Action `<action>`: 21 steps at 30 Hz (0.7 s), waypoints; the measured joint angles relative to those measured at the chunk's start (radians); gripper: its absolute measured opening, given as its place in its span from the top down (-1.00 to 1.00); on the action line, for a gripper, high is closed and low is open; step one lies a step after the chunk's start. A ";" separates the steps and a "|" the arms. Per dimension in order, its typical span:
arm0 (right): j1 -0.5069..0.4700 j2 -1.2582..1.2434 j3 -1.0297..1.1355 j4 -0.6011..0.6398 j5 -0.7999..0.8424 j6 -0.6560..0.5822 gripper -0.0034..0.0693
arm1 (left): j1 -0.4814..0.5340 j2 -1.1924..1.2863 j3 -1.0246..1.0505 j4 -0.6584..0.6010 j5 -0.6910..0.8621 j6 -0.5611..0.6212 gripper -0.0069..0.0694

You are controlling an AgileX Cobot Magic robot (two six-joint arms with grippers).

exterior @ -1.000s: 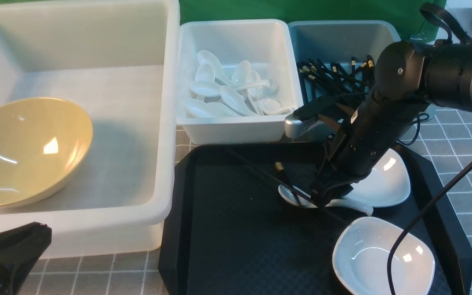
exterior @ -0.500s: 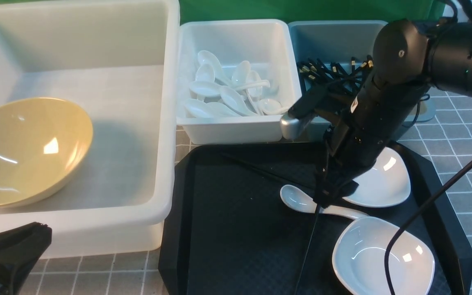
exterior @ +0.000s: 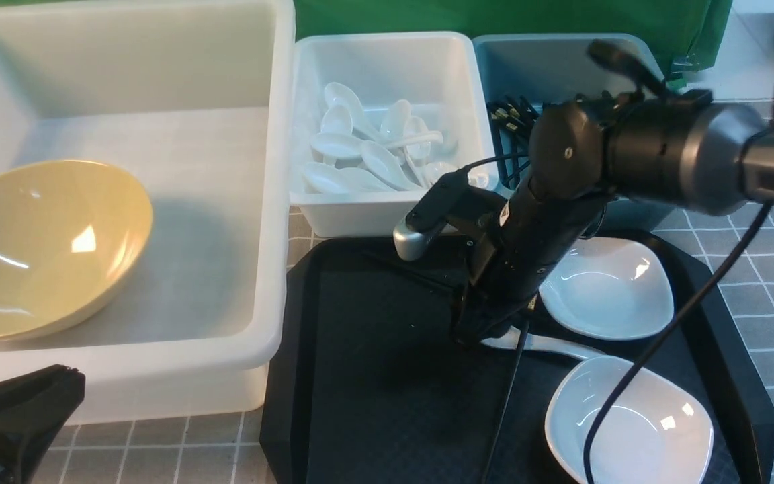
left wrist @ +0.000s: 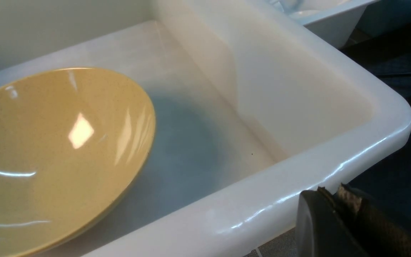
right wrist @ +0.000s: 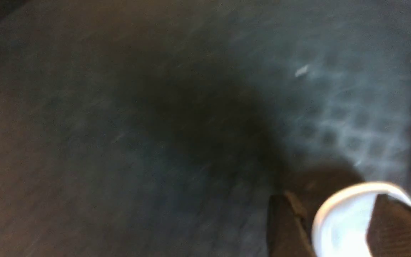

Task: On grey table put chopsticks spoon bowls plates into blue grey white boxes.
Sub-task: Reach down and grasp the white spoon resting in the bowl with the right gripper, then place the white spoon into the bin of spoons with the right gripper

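Two dark fingers (right wrist: 287,228) of the right pincer (exterior: 478,329) stood either side of the white spoon (right wrist: 344,225), still closing around the rim of its scoop, while the handle lay on the black tray (exterior: 373,376). One loose chopstick (exterior: 504,410) ran from just beside that pincer toward the near edge of the grey worktop (exterior: 763,228). Beyond the spoon, toward the right edge, sat one white plate (exterior: 605,289). A second plate (exterior: 629,420) sat closer to the near edge, and both were on the tray. Along the far edge the white box (exterior: 387,215) held a heap of spoons (exterior: 373,154). The blue-grey box (exterior: 548,60) beside it held a bundle of chopsticks (exterior: 511,117). Toward the left edge stood the big whitish tub (exterior: 273,202) with the yellow bowl (exterior: 44,249) tilted inside. By its near wall the left pincer (left wrist: 334,200) hung closed and empty.
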 joint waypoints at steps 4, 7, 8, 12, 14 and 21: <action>-0.001 0.044 0.000 -0.002 -0.031 0.028 0.17 | 0.000 0.000 0.000 0.000 0.000 0.000 0.78; -0.001 0.049 -0.007 0.028 -0.039 0.036 0.47 | 0.000 0.000 0.000 0.000 0.000 0.000 0.78; -0.001 0.047 -0.010 0.033 -0.041 0.037 0.57 | 0.000 0.000 0.000 0.000 0.000 0.000 0.78; -0.001 0.026 -0.014 0.056 -0.042 0.035 0.74 | 0.000 0.000 0.000 0.000 0.000 0.000 0.78; -0.001 -0.003 -0.017 0.062 -0.030 0.026 0.75 | 0.000 0.000 0.000 0.000 0.000 0.000 0.78; -0.001 -0.124 -0.072 0.069 -0.031 0.016 0.75 | 0.000 0.000 0.000 0.000 -0.001 0.000 0.78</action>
